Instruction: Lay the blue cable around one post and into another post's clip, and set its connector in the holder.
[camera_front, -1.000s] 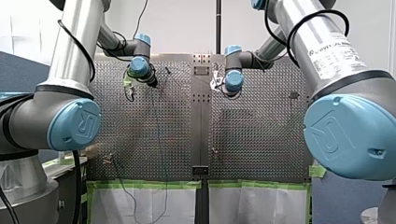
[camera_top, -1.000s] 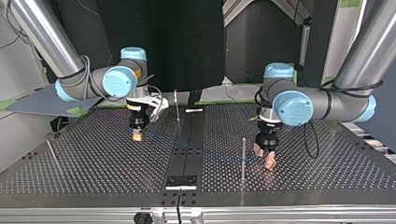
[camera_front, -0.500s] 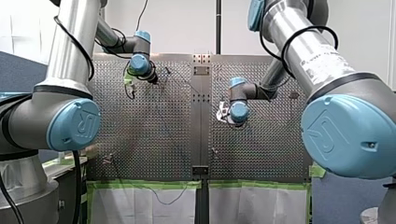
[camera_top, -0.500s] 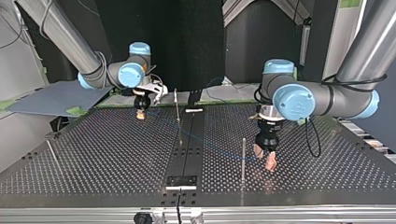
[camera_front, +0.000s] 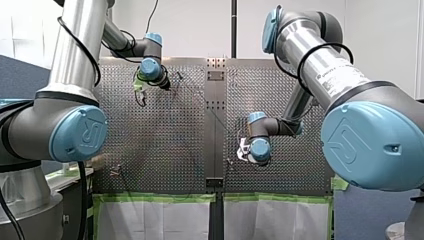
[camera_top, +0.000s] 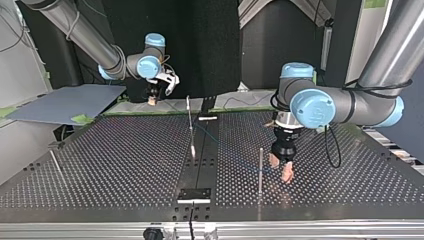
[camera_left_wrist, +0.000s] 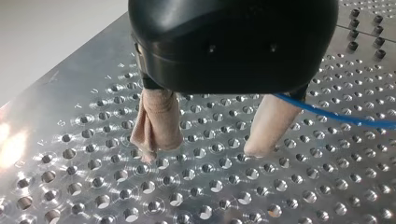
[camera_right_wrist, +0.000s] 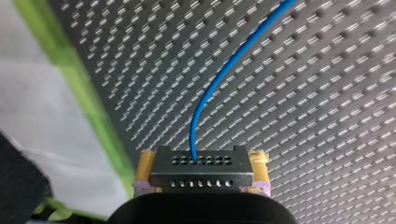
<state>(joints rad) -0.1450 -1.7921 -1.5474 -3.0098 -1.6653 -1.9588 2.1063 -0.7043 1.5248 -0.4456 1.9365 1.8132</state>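
The connector (camera_right_wrist: 202, 167) between my right jaws covers all but the edges of their yellow pads (camera_right_wrist: 146, 163); the blue cable (camera_right_wrist: 219, 79) leaves the right wrist view ahead of them. Its other stretch is hidden behind my left jaws' black housing (camera_left_wrist: 233, 42). In the front view it is too thin to follow.

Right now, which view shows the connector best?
Right wrist view: the connector sits clamped between my right fingers, blue cable leaving it. Top and front views: too small to tell. Left wrist: only cable.
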